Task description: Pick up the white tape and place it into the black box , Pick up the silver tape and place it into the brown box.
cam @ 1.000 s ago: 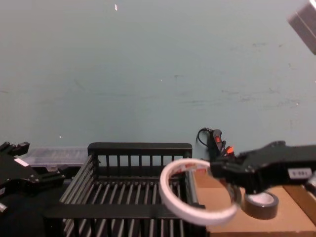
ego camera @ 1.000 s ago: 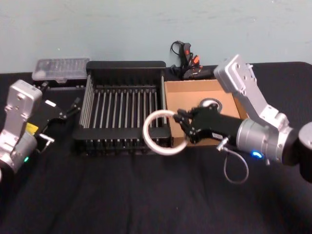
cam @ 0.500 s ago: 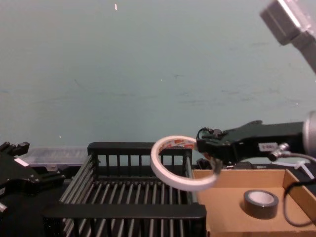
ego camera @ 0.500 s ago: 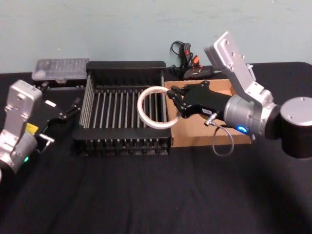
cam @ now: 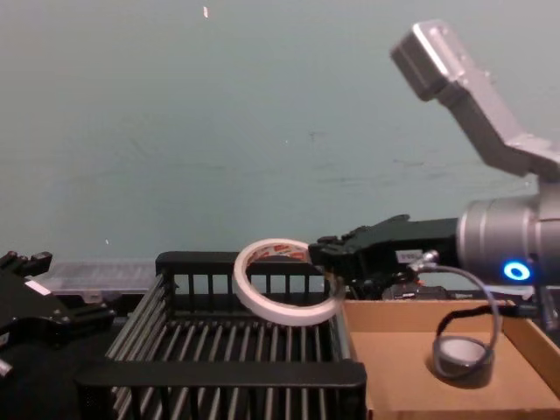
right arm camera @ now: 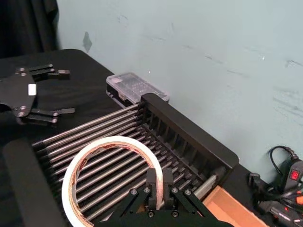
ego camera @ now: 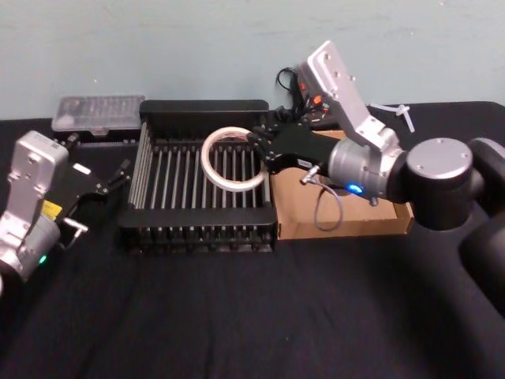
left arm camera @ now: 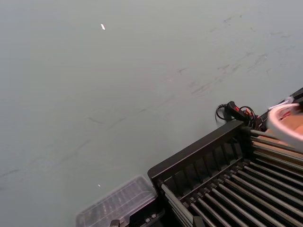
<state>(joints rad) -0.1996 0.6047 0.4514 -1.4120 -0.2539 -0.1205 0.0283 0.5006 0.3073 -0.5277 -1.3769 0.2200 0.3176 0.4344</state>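
Left gripper [ego camera: 118,175] parked at the far left, off the crate's left side, over the black tablecloth [ego camera: 237,316]; its fingers stand spread apart, nothing between them. The right wrist view shows the same prongs splayed, farther off.

Clear plastic case [ego camera: 99,112] behind it, against the wall.

Black box [ego camera: 197,106] centre-left. From the head view the white tape [ego camera: 231,159] sits over the crate's right half. Chest view adds what the head view cannot: the ring hangs tilted above the rim, clear of the slatted bottom, red print showing on its inner core.

Right gripper [ego camera: 264,150] reaches in from the right over the crate's right wall. Right wrist view gives the grip plainly: two fingertips [right arm camera: 155,182] closed tight on the ring's near edge, one inside the loop and one outside, the rest of the ring standing out ahead of them.

Brown box [ego camera: 394,217] just beside the crate on the right. Silver tape [cam: 464,357] lies flat on its floor in the chest view; the arm covers it in the head view.

Black-and-orange tool with cable [ego camera: 304,99] behind the boxes.
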